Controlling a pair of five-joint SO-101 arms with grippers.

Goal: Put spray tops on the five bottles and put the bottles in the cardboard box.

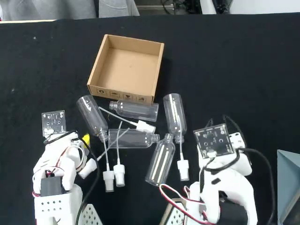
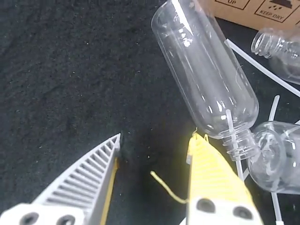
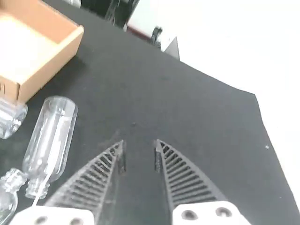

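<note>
The cardboard box sits open at the back, its floor bare. In front of it several clear bottles lie on their sides without tops, among them one at the left, one at the right and one nearest the front. White spray tops with long tubes lie loose among them. My left gripper is open just short of the left bottle, its yellow finger close to the neck. My right gripper is open by a narrow gap above bare cloth, beside the right bottle.
Black cloth covers the table, with free room to the right and far left. A grey object stands at the front right edge. The box corner is beyond the right gripper. Both arm bases occupy the front edge.
</note>
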